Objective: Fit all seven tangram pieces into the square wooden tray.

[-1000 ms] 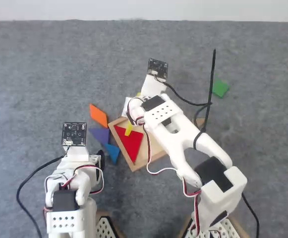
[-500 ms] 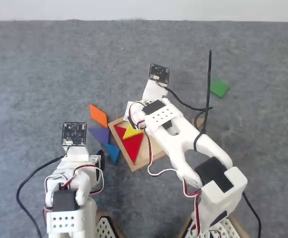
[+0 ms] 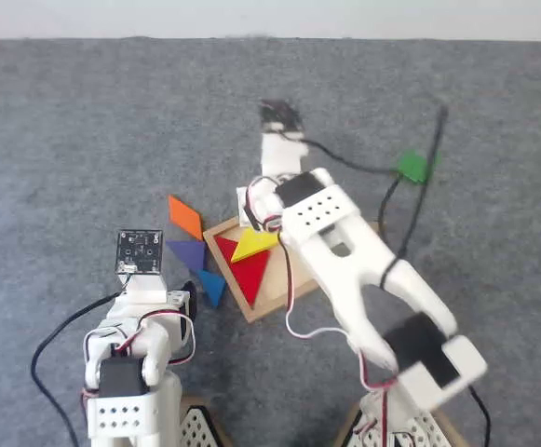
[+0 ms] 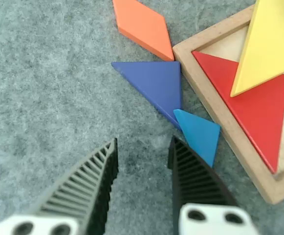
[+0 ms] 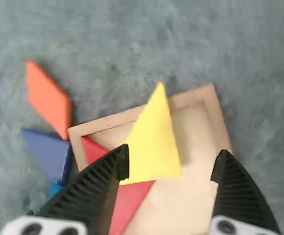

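A: Item one, yellow triangle [image 3: 254,244]. Location against half a second ago?
B: Then partly hidden under the right arm's wrist. Now in plain sight on the wooden tray [image 3: 252,313], with its tip over the rim and its base overlapping the red triangle [image 3: 249,268].
A: Right gripper [image 5: 172,152]?
B: Released, jaws spread wide above the yellow piece. Its arm has shifted since then.
A: Left gripper [image 4: 144,142]?
B: No change. Jaws parted, holding nothing, over the carpet just beside the light blue triangle [image 4: 199,133].
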{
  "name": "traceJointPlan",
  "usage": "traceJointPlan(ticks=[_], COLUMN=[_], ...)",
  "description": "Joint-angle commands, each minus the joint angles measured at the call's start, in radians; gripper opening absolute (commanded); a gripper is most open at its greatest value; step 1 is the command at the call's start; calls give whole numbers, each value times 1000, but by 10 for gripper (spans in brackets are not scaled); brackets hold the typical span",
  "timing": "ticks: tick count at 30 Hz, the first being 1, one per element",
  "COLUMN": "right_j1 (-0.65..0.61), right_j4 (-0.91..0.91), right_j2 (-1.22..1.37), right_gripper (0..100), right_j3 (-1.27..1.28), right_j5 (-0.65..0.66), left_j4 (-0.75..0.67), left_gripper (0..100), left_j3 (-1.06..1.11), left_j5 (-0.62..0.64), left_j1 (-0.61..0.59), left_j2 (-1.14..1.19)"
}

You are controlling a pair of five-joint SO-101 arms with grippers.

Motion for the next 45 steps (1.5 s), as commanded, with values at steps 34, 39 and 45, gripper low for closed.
traceJointPlan(ticks=[34, 39, 45], right_j1=[77, 84, 76], right_j4=[-308, -305, -150], right_j2=[329, 228, -45], right_gripper=[11, 7, 6], right_j3=[-114, -123, 3], right_j5=[364, 358, 364], left_j4=[3, 3, 3], left_gripper=[164, 164, 164], left_j3=[-15, -15, -15], left_j5=[-2, -2, -2], left_j1=[3, 3, 3], left_j2=[-23, -23, -23])
